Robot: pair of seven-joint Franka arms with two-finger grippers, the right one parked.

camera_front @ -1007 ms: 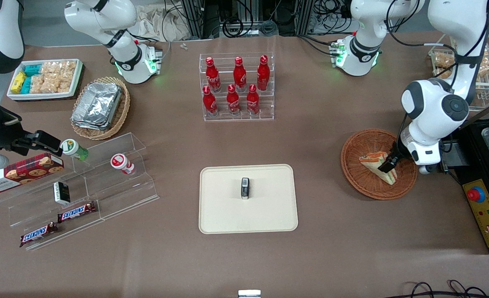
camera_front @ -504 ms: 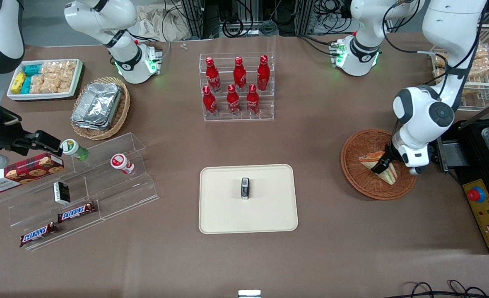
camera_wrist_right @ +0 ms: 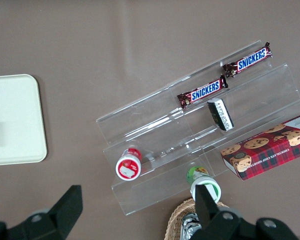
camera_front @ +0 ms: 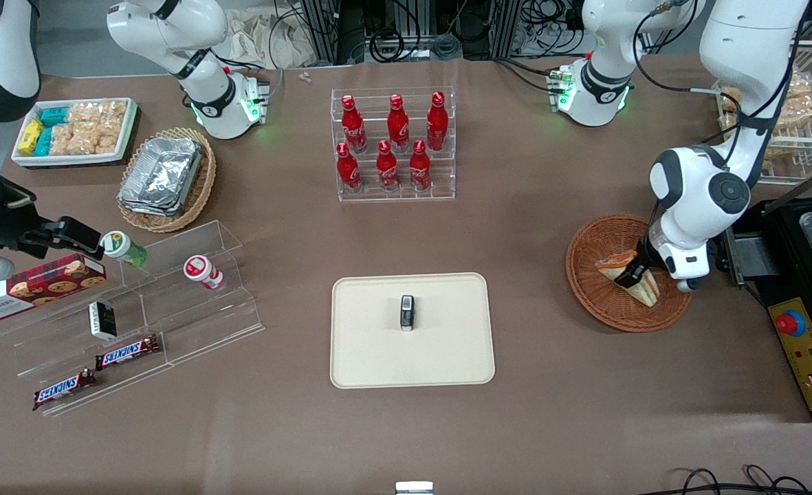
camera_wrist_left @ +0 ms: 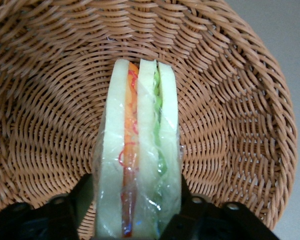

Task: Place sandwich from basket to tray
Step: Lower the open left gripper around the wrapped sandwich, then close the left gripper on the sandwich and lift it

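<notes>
Take the tray (camera_front: 378,357) as your landmark, reading across the front view. Toward the parked arm's end you have two Snickers bars (camera_front: 128,353), one cookie box (camera_front: 34,285) and two capped cups (camera_front: 203,271) on a clear stepped stand, one tan basket of foil trays (camera_front: 165,177) and one white snack tray (camera_front: 75,130). One small dark packet (camera_front: 407,313) stands on the tray; six red bottles (camera_front: 392,148) sit farther from the camera. Brown cloth covers the table (camera_front: 584,412). Toward the working arm's end, one basket (camera_front: 595,302) holds the one sandwich (camera_wrist_left: 140,165), with the gripper (camera_front: 631,275) clamped across its sides.
</notes>
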